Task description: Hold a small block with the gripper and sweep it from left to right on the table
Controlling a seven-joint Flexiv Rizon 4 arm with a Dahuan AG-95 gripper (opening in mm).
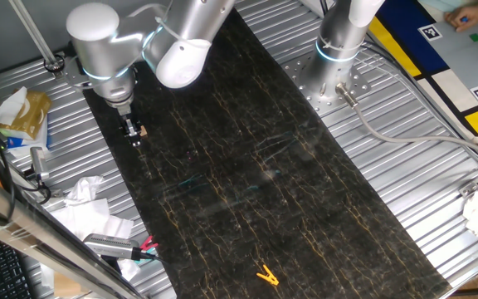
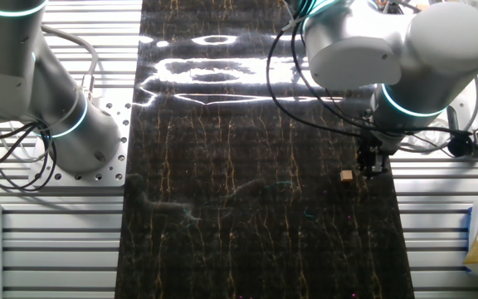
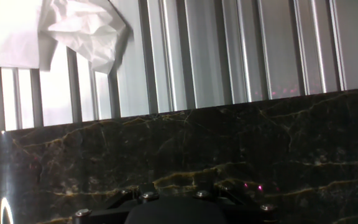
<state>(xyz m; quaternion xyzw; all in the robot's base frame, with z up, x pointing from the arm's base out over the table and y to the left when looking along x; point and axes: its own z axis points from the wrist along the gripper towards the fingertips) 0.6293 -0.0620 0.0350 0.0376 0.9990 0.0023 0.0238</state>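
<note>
The small block is a tiny tan cube lying on the dark veined table near its left edge. My gripper hangs just beside the block, fingers pointing down at the slab. In the other fixed view a narrow strip of table shows between the small block and the gripper. The black fingers stand partly open. The hand view shows only the gripper's black body over the table; the block is out of sight there.
A yellow clip lies at the table's near end. A second silver arm stands on the ribbed metal at the far side. Crumpled white paper and a yellow packet lie left of the slab.
</note>
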